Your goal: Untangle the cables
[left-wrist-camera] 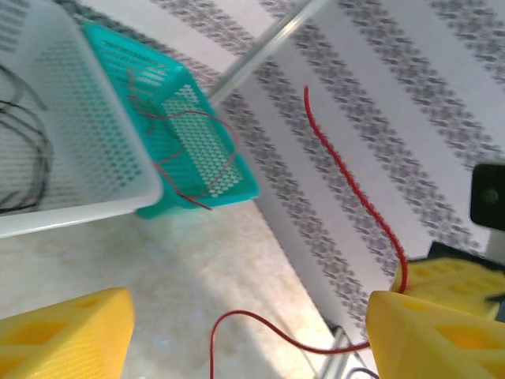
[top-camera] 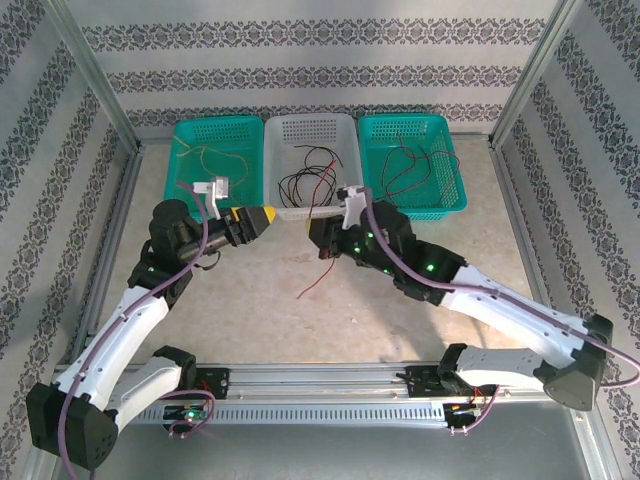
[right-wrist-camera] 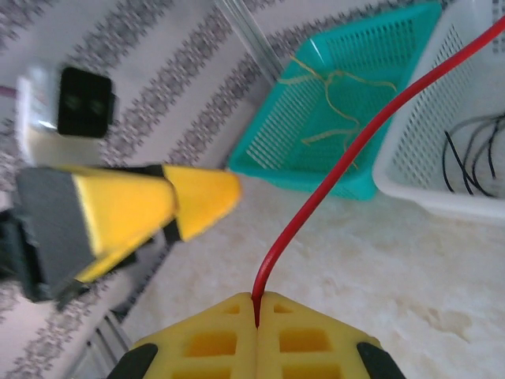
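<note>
Where right fingers (right-wrist-camera: pixel 207 341) pinch, smooth red cable (right-wrist-camera: pixel 357 138) arcs

Here are the arms: left arm (top-camera: pixel 120 325) and right arm (top-camera: pixel 505 305) in glossy white shells, black housings at every joint, little green lights (top-camera: pixel 432 267) dotted along. A thick purple cable (top-camera: pixel 205 232) trails each one. Right gripper (right-wrist-camera: pixel 256 304): chunky yellow fingers (right-wrist-camera: pixel 213 339) with square recesses. Left gripper (right-wrist-camera: pixel 207 199), same yellow, black behind, with a white wrist camera (right-wrist-camera: pixel 67 110), possibly two lenses, it's blurred.

Red cable (right-wrist-camera: pixel 355 140), far end out of frame.
</note>
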`<act>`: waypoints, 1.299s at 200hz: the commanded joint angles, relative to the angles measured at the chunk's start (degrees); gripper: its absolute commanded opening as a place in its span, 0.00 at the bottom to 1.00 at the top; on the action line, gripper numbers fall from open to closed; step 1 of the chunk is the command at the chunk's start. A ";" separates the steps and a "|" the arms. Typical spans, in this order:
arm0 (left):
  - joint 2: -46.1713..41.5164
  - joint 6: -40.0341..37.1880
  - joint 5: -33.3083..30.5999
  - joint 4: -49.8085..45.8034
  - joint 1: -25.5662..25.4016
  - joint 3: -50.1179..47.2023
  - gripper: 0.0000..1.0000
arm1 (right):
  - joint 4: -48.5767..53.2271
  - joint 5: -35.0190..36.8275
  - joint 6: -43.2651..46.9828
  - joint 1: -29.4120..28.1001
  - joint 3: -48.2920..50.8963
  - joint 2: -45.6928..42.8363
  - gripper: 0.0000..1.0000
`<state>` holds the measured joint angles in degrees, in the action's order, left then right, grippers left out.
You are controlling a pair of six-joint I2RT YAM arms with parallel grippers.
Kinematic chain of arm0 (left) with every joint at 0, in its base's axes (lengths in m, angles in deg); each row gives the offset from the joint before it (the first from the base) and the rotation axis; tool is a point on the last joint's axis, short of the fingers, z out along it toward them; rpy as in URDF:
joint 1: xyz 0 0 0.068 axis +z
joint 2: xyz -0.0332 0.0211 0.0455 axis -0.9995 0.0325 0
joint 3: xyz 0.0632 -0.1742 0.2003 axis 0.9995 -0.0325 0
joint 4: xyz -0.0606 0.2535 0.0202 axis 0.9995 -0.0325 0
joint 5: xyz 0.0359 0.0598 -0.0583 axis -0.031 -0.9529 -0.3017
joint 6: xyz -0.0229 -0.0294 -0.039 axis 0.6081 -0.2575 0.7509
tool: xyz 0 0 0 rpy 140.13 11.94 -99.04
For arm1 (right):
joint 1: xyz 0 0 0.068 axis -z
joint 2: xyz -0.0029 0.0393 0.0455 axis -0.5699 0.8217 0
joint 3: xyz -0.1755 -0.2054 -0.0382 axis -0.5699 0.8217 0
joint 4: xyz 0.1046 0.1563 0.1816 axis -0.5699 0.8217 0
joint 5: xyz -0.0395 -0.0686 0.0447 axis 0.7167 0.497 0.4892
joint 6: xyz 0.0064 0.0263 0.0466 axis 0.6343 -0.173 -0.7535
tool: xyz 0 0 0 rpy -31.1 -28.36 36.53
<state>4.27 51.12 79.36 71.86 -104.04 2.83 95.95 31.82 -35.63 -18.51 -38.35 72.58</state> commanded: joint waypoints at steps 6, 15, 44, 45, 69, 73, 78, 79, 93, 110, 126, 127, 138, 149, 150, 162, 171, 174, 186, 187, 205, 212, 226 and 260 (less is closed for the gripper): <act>2.14 2.46 5.50 10.19 -2.92 0.66 0.74 | -2.46 -4.34 0.67 2.52 -0.83 -3.44 0.00; 2.84 2.04 5.93 10.59 -4.06 1.30 0.73 | -2.47 -5.31 0.30 3.54 -0.94 -4.39 0.00; 5.40 1.19 7.10 14.08 -8.68 2.55 0.76 | -2.71 -8.29 -1.08 6.59 -1.29 -7.00 0.00; 5.56 1.12 7.15 14.22 -8.78 2.54 0.76 | -2.71 -8.36 -1.15 6.63 -1.25 -7.07 0.00; 8.00 -1.59 7.07 15.78 -12.93 3.83 0.83 | -4.04 -11.23 -3.03 9.16 -1.39 -8.06 0.00; 8.43 -2.15 6.91 16.05 -13.69 3.96 0.84 | -4.38 -11.72 -3.37 9.49 -1.25 -8.13 0.00; 8.92 -2.85 6.61 16.39 -14.53 4.32 0.84 | -4.97 -12.40 -3.98 10.08 -1.22 -8.20 0.00; 9.03 -2.92 6.60 16.39 -14.69 4.35 0.84 | -5.12 -12.53 -4.05 10.13 -1.18 -8.20 0.00; 10.66 -4.30 6.15 17.48 -16.53 5.24 0.85 | -6.61 -14.13 -5.68 11.15 -0.96 -8.11 0.00; 12.63 -5.46 5.50 18.83 -17.98 6.81 0.85 | -8.42 -15.88 -7.27 11.74 -0.96 -7.84 0.00; 14.25 -6.48 4.66 19.65 -18.71 8.07 0.85 | -9.11 -16.75 -8.13 11.72 -1.26 -7.49 0.00; 14.38 -6.49 4.61 19.69 -18.76 8.20 0.85 | -9.16 -16.82 -8.15 11.70 -1.29 -7.40 0.00; 15.46 -6.93 4.56 20.33 -19.23 9.14 0.84 | -9.38 -17.20 -8.24 11.77 -1.64 -7.05 0.00; 16.58 -7.02 4.71 20.77 -19.51 10.09 0.82 | -9.47 -17.39 -8.25 11.69 -1.79 -6.74 0.00; 16.69 -7.03 4.72 20.82 -19.51 10.13 0.82 | -9.47 -17.40 -8.25 11.73 -1.86 -6.68 0.00; 17.74 -6.95 4.82 21.19 -19.73 10.93 0.79 | -9.63 -17.55 -8.12 11.70 -1.84 -6.35 0.00; 18.28 -7.02 5.06 21.24 -19.78 11.37 0.75 | -9.65 -17.58 -7.91 11.77 -1.85 -6.18 0.00; 18.39 -7.04 5.10 21.15 -19.78 11.48 0.73 | -9.58 -17.51 -7.74 11.74 -1.84 -6.12 0.00; 18.42 -7.30 4.97 21.17 -19.78 11.53 0.68 | -9.02 -16.83 -7.01 11.77 -1.85 -6.06 0.00; 18.36 -7.30 4.94 21.19 -19.78 11.51 0.68 | -8.94 -16.76 -6.88 11.77 -1.84 -6.08 0.00; 18.04 -7.63 4.65 21.12 -19.78 11.06 0.50 | -7.28 -15.46 -5.13 11.76 -2.26 -5.88 0.00; 17.92 -8.02 4.37 20.24 -19.79 11.10 0.42 | -6.38 -15.06 -4.28 11.75 -2.64 -5.76 0.00; 17.53 -9.11 3.25 17.56 -19.81 11.30 0.26 | -4.05 -13.98 -2.45 11.77 -3.63 -5.39 0.00; 16.25 -10.71 2.31 14.77 -19.79 10.80 0.04 | 3.92 -7.53 4.98 11.26 -5.55 -4.86 0.00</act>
<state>22.39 42.53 82.77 88.65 -123.27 12.71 93.33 18.38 -37.90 -7.02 -41.03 67.51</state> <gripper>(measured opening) 0.125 0.048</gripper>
